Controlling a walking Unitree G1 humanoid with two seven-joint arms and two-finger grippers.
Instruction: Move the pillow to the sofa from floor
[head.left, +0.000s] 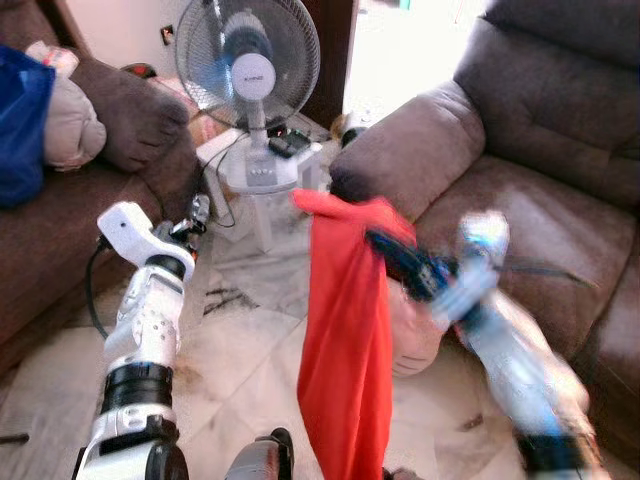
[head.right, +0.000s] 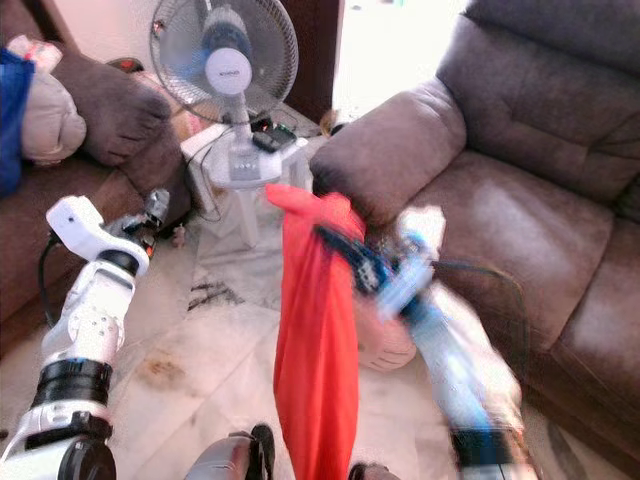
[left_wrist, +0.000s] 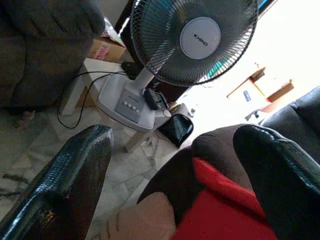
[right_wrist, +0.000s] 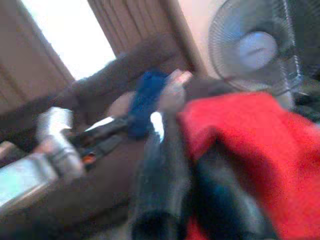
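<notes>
Two grippers are raised in front of the robot: the right gripper (head.left: 385, 245), blurred at centre frame, is clenched on the top edge of the red cloth (head.left: 345, 350), which hangs limp down the middle of the picture, clear of the pale marble floor (head.left: 250, 360); the left gripper (head.left: 195, 222), at left of centre, has its fingers (left_wrist: 65, 185) spread apart and grasps nothing. Behind the hanging cloth, a beige cushion (head.left: 415, 335) sits low against the brown sofa (head.left: 520, 200) that fills the right of the frame. A standing fan (head.left: 250, 60) on a small white table (head.left: 255, 170) occupies the upper middle, just beside the sofa's arm. To do this carry well, I would judge that the grip should stay firm near the fabric's top, swinging rightward over the seat cushion before letting go, keeping the trailing end away from the fan and its cable (left_wrist: 75, 95)
</notes>
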